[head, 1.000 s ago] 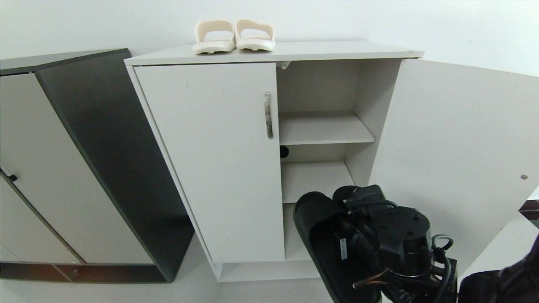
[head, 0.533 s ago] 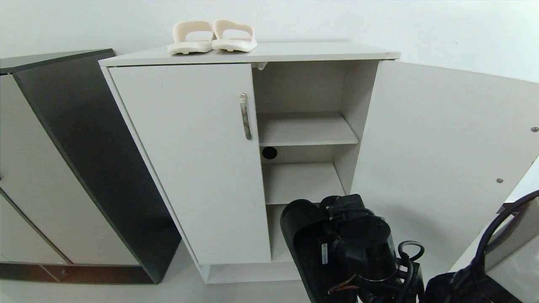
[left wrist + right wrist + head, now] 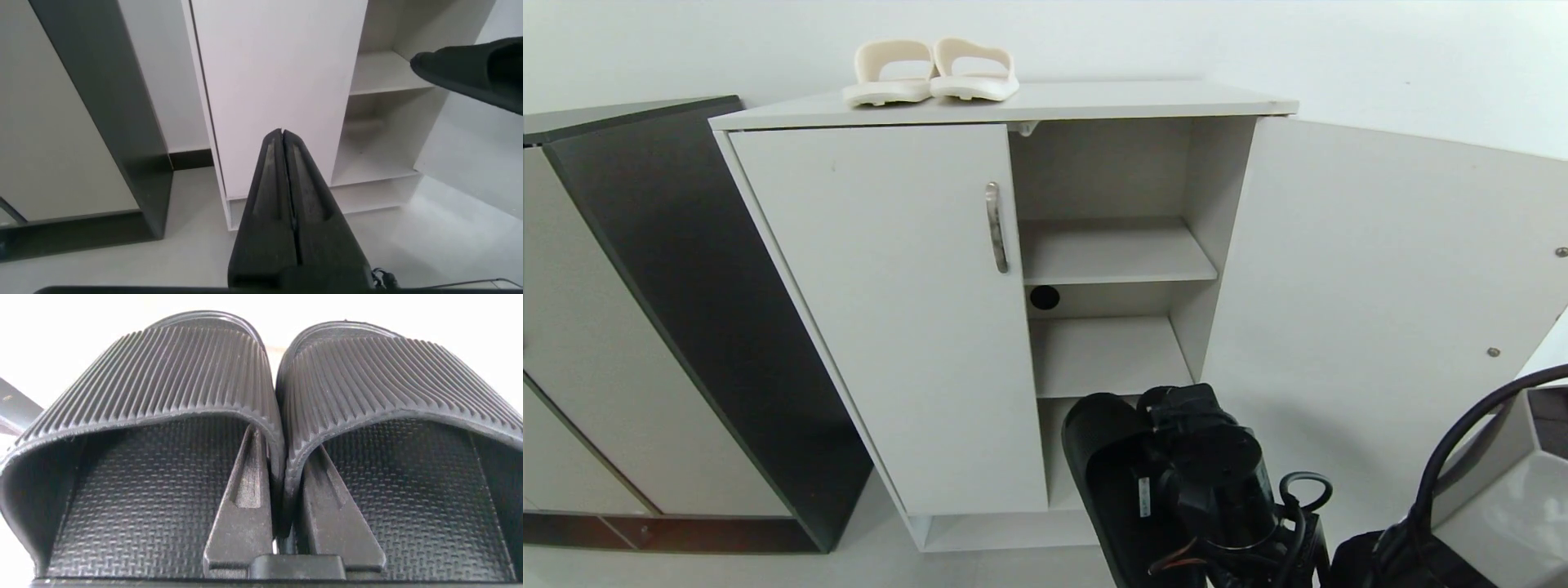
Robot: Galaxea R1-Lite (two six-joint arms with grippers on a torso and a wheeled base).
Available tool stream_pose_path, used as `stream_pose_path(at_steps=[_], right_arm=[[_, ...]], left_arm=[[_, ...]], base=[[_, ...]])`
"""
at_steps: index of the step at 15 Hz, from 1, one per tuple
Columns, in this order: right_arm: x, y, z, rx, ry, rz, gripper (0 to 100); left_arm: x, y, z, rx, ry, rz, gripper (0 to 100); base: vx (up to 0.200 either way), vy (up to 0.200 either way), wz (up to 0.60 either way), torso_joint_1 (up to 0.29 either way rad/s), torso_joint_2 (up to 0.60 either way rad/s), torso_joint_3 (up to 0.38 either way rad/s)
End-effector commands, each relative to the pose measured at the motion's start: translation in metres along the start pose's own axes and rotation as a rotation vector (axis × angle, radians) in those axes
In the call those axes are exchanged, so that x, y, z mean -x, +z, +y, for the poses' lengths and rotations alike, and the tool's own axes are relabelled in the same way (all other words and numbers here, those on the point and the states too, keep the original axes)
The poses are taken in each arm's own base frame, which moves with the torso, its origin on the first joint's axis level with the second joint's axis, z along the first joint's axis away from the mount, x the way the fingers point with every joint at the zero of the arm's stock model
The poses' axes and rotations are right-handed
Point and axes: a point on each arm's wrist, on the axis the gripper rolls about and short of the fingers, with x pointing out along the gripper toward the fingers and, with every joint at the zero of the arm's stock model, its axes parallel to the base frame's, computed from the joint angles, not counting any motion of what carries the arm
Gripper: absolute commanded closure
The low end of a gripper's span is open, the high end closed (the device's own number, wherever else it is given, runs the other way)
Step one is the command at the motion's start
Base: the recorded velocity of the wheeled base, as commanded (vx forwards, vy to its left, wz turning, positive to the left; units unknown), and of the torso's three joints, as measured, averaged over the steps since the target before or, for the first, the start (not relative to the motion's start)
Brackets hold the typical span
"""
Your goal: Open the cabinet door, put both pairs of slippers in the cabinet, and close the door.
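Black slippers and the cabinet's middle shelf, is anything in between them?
No. The head view shows just open air between the black slippers and the middle shelf; the right door is swung aside.

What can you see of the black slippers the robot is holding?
The black slippers are a pair of rubbery-looking slides with ribbed straps and textured footbeds. They sit side by side, inner walls pinched together by the right gripper, one finger inside each. They are held in front of the white cabinet, at its open right half, low down.
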Motion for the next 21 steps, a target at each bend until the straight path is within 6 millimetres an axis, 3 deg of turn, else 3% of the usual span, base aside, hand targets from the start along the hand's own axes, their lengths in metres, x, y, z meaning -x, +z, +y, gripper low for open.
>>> stream_pose_path(at_steps=[1,9,12,18,21], right_arm=[[-0.003,-0.003,0.000,0.006,-0.004,0.008,100],[-0.010,-0.017,0.004,0.104,0.048,0.053,100],[-0.024,-0.008,0.010,0.076,0.040,0.017,100],[-0.032,-0.022,0.019,0.093,0.004,-0.013,100],[-0.052,-0.043,0.022,0.193,-0.062,-0.122,100]], left_arm=[[0.000,0.000,0.000,-0.001,0.000,0.002,100],[0.000,0.000,0.000,-0.004,0.000,0.002,100],[0.000,0.000,0.000,-0.004,0.000,0.002,100],[0.000,0.000,0.000,-0.005,0.000,0.002,100],[0.000,0.000,0.000,-0.007,0.000,0.001,100]], base=[[0.000,0.000,0.00,0.000,0.00,0.000],[0.000,0.000,0.00,0.000,0.00,0.000],[0.000,0.000,0.00,0.002,0.00,-0.089],[0.000,0.000,0.00,0.002,0.00,-0.191],[0.000,0.000,0.00,0.004,0.00,-0.191]])
